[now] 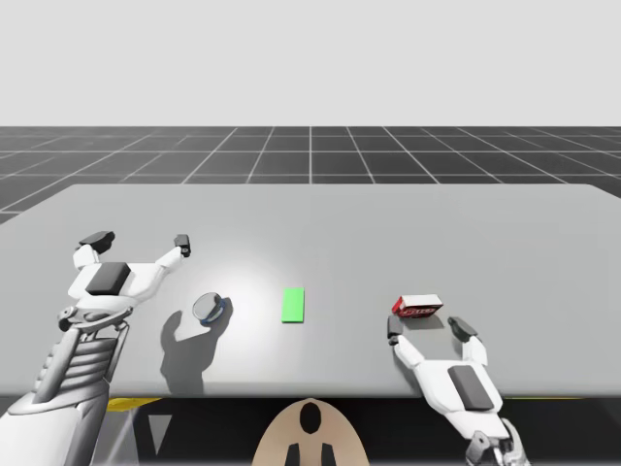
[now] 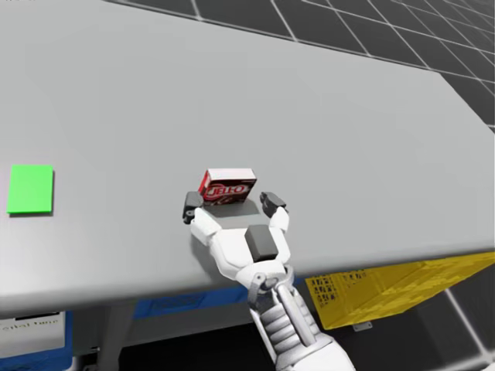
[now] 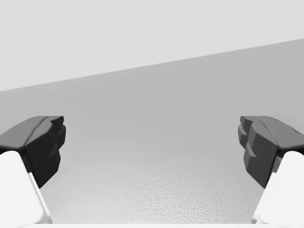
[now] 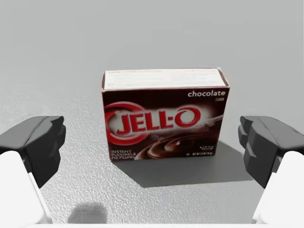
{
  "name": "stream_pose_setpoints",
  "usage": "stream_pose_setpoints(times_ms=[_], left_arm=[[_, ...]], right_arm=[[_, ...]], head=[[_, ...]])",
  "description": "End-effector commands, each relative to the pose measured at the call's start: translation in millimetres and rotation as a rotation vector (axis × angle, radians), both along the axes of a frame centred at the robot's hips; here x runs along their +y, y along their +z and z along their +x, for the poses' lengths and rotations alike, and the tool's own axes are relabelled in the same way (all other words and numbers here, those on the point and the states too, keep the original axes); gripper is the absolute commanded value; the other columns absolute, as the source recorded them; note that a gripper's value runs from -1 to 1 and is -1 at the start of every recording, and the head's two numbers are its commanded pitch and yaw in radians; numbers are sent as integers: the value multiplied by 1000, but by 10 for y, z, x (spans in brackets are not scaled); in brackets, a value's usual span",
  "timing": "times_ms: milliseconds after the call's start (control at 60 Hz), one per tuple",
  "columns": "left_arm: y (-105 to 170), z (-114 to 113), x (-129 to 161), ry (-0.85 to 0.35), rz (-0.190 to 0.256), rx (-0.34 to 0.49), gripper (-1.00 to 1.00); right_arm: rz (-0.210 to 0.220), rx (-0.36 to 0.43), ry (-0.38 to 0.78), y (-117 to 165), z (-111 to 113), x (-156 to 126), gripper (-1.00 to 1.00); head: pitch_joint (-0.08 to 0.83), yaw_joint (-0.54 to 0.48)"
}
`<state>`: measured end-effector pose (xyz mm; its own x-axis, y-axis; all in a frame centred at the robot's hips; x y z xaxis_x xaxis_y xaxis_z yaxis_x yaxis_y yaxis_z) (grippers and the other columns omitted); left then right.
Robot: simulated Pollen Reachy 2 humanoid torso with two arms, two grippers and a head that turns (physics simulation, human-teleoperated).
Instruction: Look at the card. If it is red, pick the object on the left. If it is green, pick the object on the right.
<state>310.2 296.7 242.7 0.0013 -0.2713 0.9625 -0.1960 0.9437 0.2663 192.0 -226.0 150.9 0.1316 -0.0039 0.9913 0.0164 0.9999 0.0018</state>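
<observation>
A pale grey worktop [image 1: 388,223] spans the middle band of the high view from the left edge to the right. Its far edge runs straight across above centre and its near edge runs along the lower part of the frame. Three things lie on it in a loose row towards the near edge, each well apart from the next. Left of centre sits a small round can [image 1: 209,309] (grey top, blue side), with a dark shadow on the surface just below it. At centre lies a flat green card [image 1: 293,304]. Right of centre rests a red box [image 1: 418,307], its long side across the frame.
</observation>
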Motion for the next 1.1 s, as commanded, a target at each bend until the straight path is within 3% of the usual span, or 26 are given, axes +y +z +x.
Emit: stream_pose_setpoints(times_ms=[17,333,600,633,650,667,717,850,1100], left_arm=[[-6,-1,-4,9,4,-4,-1000],[-8,2,4,13,11,-15,-1000],[-15,6,2,9,12,-14,-1000],[-16,7,2,9,13,-14,-1000],[-16,7,2,9,12,-13,-1000],[-16,7,2,8,12,-13,-1000],[-17,9,1,8,12,-12,-1000],[-18,9,-1,7,10,-9,-1000],[-17,-1,-5,9,7,-10,-1000]], right_arm=[[61,50,-35,-95,189,31,-1000],[42,95,-29,-134,603,-2,-1000],[39,128,-1,-166,677,5,-1000],[26,120,-17,-172,673,0,-866],[23,122,-23,-174,663,-1,-172],[28,127,-17,-174,662,-3,852],[35,137,-23,-177,655,-11,1000],[35,143,-16,-186,648,-12,1000],[44,147,-11,-188,644,-16,1000]], head=[[738,-455],[740,-438],[739,-439],[738,-440],[737,-440],[737,-440],[734,-441],[691,-443],[460,-454]])
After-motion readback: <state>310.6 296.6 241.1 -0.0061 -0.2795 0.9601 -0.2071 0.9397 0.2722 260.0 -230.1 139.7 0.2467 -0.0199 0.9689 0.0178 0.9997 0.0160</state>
